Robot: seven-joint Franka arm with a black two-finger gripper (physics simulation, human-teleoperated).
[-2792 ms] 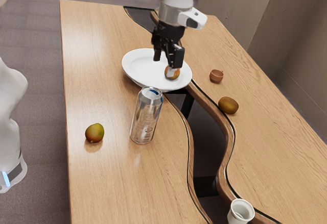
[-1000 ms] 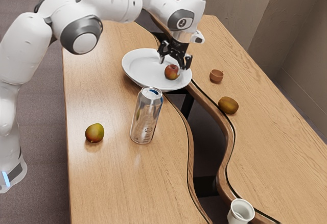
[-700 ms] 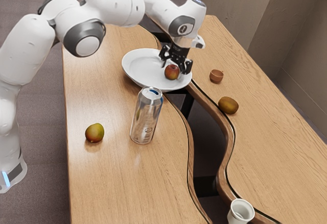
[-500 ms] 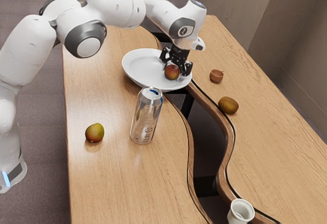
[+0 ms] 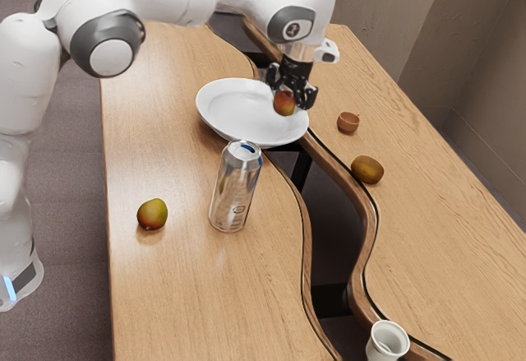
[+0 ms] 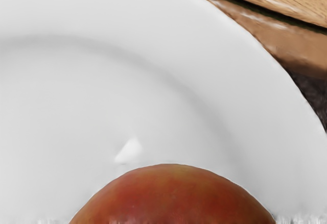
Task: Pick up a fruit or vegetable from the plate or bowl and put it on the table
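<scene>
Red, with yellowish and orange tints, the rounded, smooth-skinned fruit (image 5: 284,104) is gripped between the two fingers of my claw (image 5: 288,98), which are closed against its sides. I hold it above the white plate (image 5: 234,118), toward the side of the rim nearest the small brown cup (image 5: 348,122). The fingers cover part of its upper side in the exterior view, and the lower edge of my wrist view cuts it off, leaving a broad curved top to see; its underside is hidden from me there. A small bright wedge (image 6: 130,150) shows over the plate beside the fruit, and I cannot tell what it is. The plate is round and shallow, with a wide rim and a soft ring around its well. I cannot make out what the brown cup contains. The white cup (image 5: 387,342) is cut off by the exterior view's lower edge, its pale inside partly visible. Near the plate stands the silver can (image 5: 236,187), upright, its inside hidden. A green-and-red fruit (image 5: 152,214) and a brown fruit (image 5: 367,169) rest directly on the wooden table (image 5: 181,295), well apart.
</scene>
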